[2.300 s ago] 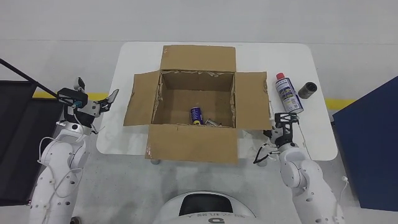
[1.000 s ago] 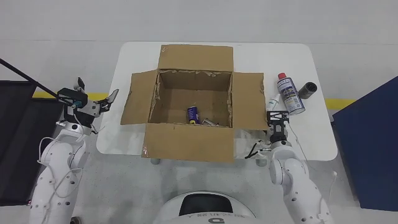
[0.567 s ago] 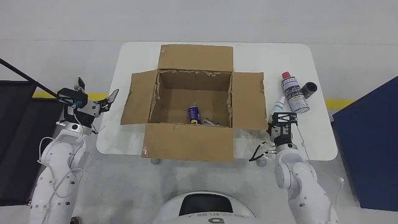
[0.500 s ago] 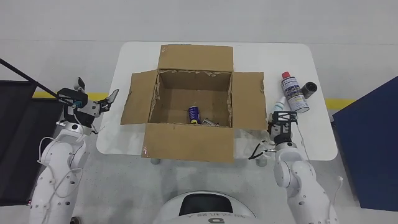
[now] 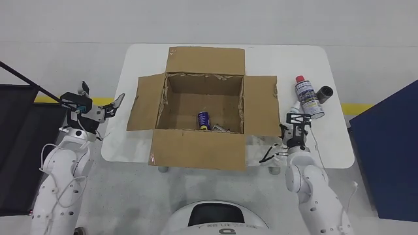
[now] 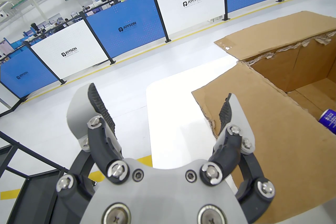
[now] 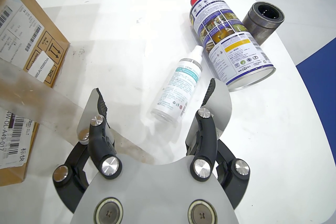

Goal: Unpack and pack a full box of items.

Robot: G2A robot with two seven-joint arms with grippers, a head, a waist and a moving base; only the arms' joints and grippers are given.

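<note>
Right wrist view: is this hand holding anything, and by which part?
Nothing is held. The right hand is open and empty; the white bottle lies free on the table. The left hand is open, also empty.

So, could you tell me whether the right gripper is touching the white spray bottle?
Apart. The right wrist view shows bare table between the open right gripper and the white spray bottle lying ahead.
</note>
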